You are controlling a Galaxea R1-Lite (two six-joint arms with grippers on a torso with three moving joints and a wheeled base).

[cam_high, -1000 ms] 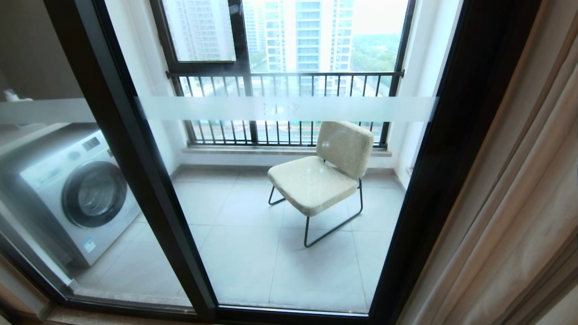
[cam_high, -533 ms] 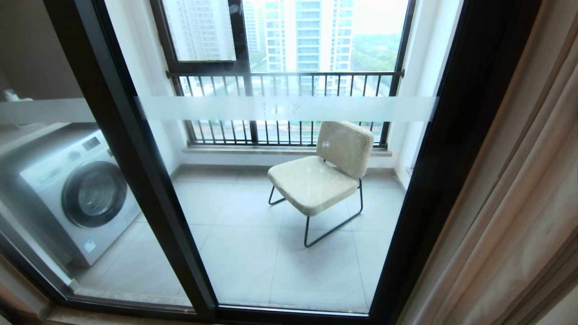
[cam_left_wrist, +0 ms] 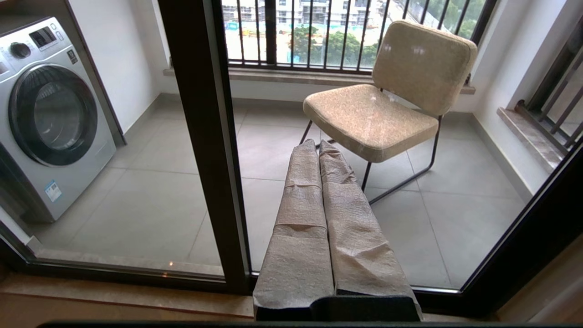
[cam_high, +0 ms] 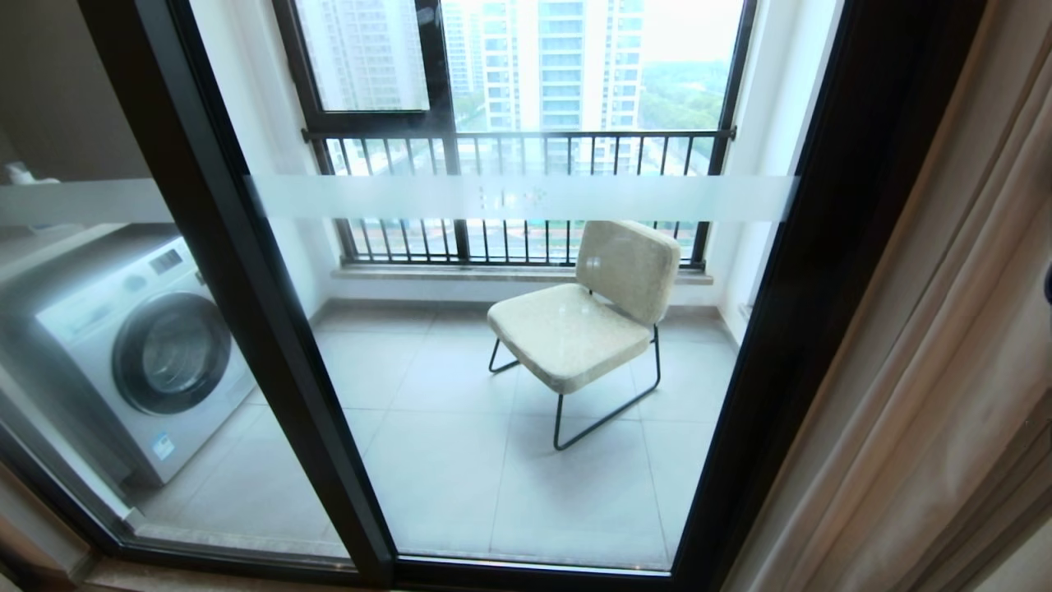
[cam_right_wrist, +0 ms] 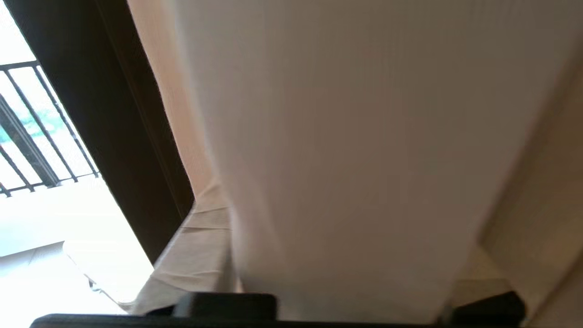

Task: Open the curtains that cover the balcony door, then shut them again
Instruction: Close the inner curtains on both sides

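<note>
**Curtains gathered aside, balcony door bare**

Head view: no jaws in sight. Hanging bunched in long vertical pleats at the right edge, the tall pale beige-cream woven curtains, clear of the glass. Left uncovered, the balcony door of large glass panes in thick black frames, crossed by a horizontal frosted white band. Behind the glass, a cream padded chair on thin black metal legs, a silver front-loading washing machine and a black-framed window with barred railing.

Left wrist view: left jaws pressed together, wrapped in pale crinkled covering, pinching nothing, held apart from the door. Straight ahead of their tips, beyond the glass, the chair; just to one side of them, the door's black upright; farther off on that side, the washing machine.

Right wrist view: a broad pale fold of the curtains lying right between the right jaws and filling most of the picture. Cannot tell whether clamped on the fold or merely standing around it. Beyond the fold, on one side of the jaws, the door's dark frame.
</note>
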